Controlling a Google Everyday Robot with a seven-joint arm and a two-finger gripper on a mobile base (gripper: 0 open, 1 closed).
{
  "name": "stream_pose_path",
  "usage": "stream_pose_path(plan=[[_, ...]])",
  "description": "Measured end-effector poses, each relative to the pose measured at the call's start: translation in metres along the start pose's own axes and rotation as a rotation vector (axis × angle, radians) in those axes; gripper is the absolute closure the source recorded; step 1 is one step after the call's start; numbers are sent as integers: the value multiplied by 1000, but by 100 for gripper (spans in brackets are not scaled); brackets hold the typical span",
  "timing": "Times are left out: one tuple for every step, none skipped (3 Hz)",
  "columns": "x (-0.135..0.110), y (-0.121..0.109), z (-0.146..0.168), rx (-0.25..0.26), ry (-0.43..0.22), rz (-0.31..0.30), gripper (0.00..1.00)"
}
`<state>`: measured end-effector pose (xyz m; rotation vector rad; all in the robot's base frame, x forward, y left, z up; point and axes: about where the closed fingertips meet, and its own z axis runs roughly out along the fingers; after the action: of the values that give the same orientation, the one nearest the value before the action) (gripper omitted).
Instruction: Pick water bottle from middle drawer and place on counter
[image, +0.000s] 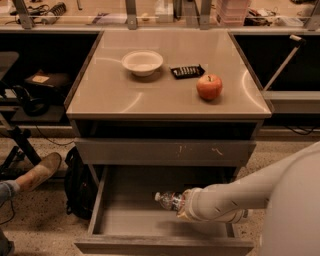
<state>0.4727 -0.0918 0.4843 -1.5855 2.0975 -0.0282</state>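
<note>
The water bottle (166, 199), clear with a white cap, lies on its side with the cap pointing left, over the floor of the open middle drawer (130, 220). My gripper (178, 203) reaches into the drawer from the right and is shut on the bottle's body; the pale wrist hides most of the hold. The bottle sits slightly above the drawer floor. The beige counter (150, 95) is above the drawers.
On the counter stand a white bowl (142, 62), a black remote-like object (187, 71) and a red apple (209, 86). A closed scratched drawer front (165, 151) overhangs the open drawer. A black bag (77, 182) and a person's shoe (37, 171) are at the left.
</note>
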Motion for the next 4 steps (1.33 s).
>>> stream_pose_path(plan=[[-19,-17,-42,9,13,-37,100],[-73,-67,-79,83,-66,-92,100],[-62,-84,-88,116,-56,-56,100],[-62,-84,-88,115,-56,-56,100]])
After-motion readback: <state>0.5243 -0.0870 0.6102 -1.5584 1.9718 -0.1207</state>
